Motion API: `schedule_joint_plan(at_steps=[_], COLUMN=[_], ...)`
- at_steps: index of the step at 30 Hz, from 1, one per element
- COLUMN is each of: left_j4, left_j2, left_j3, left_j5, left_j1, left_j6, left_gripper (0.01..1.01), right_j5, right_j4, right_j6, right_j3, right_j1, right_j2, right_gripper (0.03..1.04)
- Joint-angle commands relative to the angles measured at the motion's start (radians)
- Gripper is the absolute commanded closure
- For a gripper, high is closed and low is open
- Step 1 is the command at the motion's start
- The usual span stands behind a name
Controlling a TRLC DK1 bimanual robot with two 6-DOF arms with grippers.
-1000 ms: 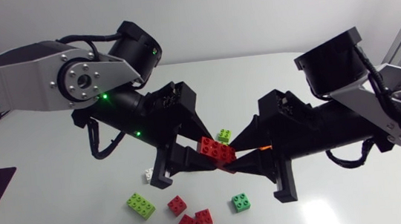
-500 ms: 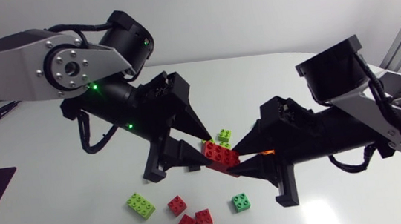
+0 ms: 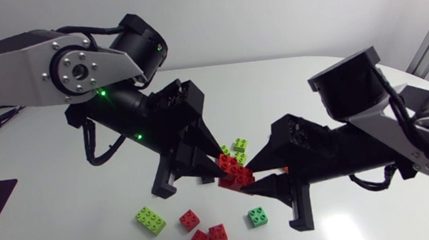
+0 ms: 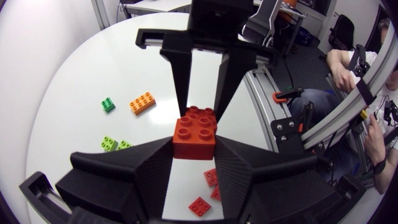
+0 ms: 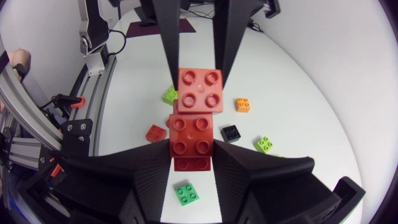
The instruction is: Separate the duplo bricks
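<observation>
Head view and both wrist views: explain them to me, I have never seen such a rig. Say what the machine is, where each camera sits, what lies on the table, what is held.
The machine is two robot arms at a white table, each ending in a black two-fingered gripper. The head view looks down from a fixed camera above; each wrist view comes from a camera on one arm's last link, looking out over its own gripper. The left gripper and the right gripper are both shut on one red brick stack, from opposite ends, off the table. Loose on the table lie a lime brick, red bricks, a green brick and an orange brick.
</observation>
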State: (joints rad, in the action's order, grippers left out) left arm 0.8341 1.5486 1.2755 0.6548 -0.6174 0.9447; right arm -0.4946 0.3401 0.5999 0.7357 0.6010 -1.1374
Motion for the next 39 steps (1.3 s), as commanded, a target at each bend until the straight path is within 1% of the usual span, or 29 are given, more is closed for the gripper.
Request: schedule_joint_plan(at_steps=[1, 6, 9, 12, 17, 20, 22, 27, 31, 39], left_j4=[0.014, 0.022, 0.022, 0.022, 0.02, 0.003, -0.027, -0.061, -0.104, -0.273], left_j2=[0.021, 0.021, 0.016, -0.002, -0.027, -0.036, -0.047, -0.067, -0.071, 0.031], left_j3=[0.058, 0.074, 0.05, -0.041, -0.208, -0.312, -0.375, -0.478, -0.541, -0.616], left_j5=[0.008, 0.008, 0.006, 0.006, 0.006, 0.008, 0.008, 0.008, 0.008, -0.001], left_j1=[-0.008, -0.001, 0.044, 0.096, 0.163, 0.186, 0.196, 0.235, 0.26, 0.245], left_j6=[-0.001, -0.001, 0.028, 0.089, 0.172, 0.209, 0.215, 0.247, 0.259, 0.229], left_gripper=[0.754, 0.752, 0.752, 0.752, 0.752, 0.754, 0.754, 0.754, 0.754, 0.754], right_j5=[0.022, 0.036, 0.031, -0.012, -0.053, -0.055, -0.059, -0.059, -0.059, -0.059], right_j4=[-0.012, -0.029, -0.023, 0.007, 0.046, 0.051, 0.054, 0.053, 0.056, 0.074], right_j6=[0.001, 0.003, 0.023, 0.052, 0.078, 0.078, 0.077, 0.069, 0.067, 0.06], right_j3=[-0.036, -0.047, -0.055, -0.065, -0.076, -0.076, -0.075, -0.076, -0.073, -0.075], right_j1=[0.029, 0.034, -0.017, -0.101, -0.17, -0.171, -0.171, -0.164, -0.161, -0.158], right_j2=[0.004, -0.005, 0.007, 0.042, 0.077, 0.085, 0.085, 0.087, 0.091, 0.119], right_gripper=[0.77, 0.77, 0.77, 0.77, 0.77, 0.76, 0.76, 0.76, 0.76, 0.76])
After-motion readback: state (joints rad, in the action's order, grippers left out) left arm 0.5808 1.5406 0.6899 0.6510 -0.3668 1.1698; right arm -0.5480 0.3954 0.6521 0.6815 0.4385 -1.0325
